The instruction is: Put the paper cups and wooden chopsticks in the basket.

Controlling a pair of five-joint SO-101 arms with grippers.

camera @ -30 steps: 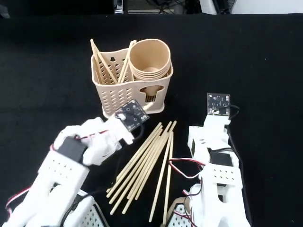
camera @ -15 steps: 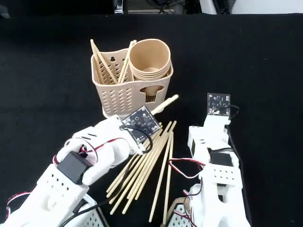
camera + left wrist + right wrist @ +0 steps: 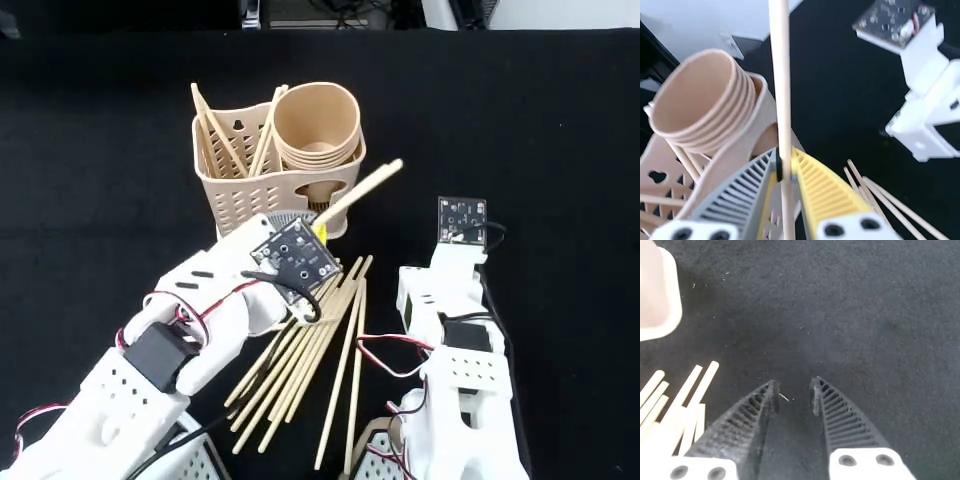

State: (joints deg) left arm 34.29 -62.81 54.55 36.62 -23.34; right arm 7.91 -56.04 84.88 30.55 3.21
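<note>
A beige basket (image 3: 258, 200) stands at the back of the black table, with a stack of paper cups (image 3: 317, 123) in its right compartment and a few wooden chopsticks (image 3: 215, 130) in its left one. My left gripper (image 3: 312, 226) sits just in front of the basket, shut on two chopsticks (image 3: 362, 190) that slant up past the basket's right side. In the left wrist view those chopsticks run between the grey and yellow fingers (image 3: 812, 185) beside the cups (image 3: 697, 102). Several loose chopsticks (image 3: 315, 345) lie between the arms. My right gripper (image 3: 793, 390) hovers open over bare cloth.
The right arm (image 3: 455, 330) rests folded at the front right, beside the loose chopsticks (image 3: 677, 395). A corner of the basket (image 3: 657, 295) shows in the right wrist view. Open black cloth extends right of and behind the basket.
My left arm has lifted two chopsticks off the pile and carried them up and back toward the basket's right side. The right arm has stayed still.
</note>
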